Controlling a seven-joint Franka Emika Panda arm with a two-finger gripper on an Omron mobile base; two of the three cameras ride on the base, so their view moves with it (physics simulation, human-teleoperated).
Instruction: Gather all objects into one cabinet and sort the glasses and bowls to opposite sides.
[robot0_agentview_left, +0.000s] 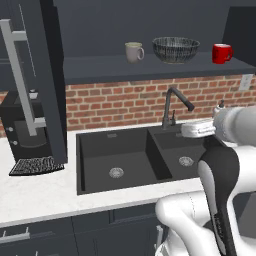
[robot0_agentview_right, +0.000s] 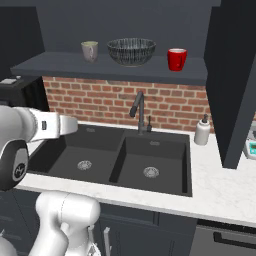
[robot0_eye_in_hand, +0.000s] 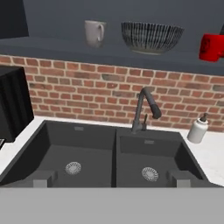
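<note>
On the open dark cabinet's shelf (robot0_agentview_left: 100, 67) stand a beige mug (robot0_agentview_left: 134, 52), a wide dark patterned bowl (robot0_agentview_left: 175, 49) and a glossy red mug (robot0_agentview_left: 221, 53), left to right. They appear again as the beige mug (robot0_eye_in_hand: 94, 32), bowl (robot0_eye_in_hand: 151, 36) and red mug (robot0_eye_in_hand: 213, 47). The cabinet's left door (robot0_agentview_left: 47, 80) hangs open, with a long silver bar handle (robot0_agentview_left: 20, 85). The orange tumbler is out of view. My gripper (robot0_eye_in_hand: 112, 179) hovers in front of the sink, at about the shelf's height. It is open, and nothing sits between its fingertips (robot0_eye_in_hand: 41, 177).
A black double sink (robot0_agentview_left: 95, 155) with a dark faucet (robot0_agentview_left: 172, 102) lies under the shelf, before a brick wall. A white soap dispenser (robot0_agentview_right: 202, 131) stands right of it. A black coffee machine (robot0_agentview_left: 22, 125) sits on the left counter. The right cabinet door (robot0_agentview_right: 235, 75) stands open.
</note>
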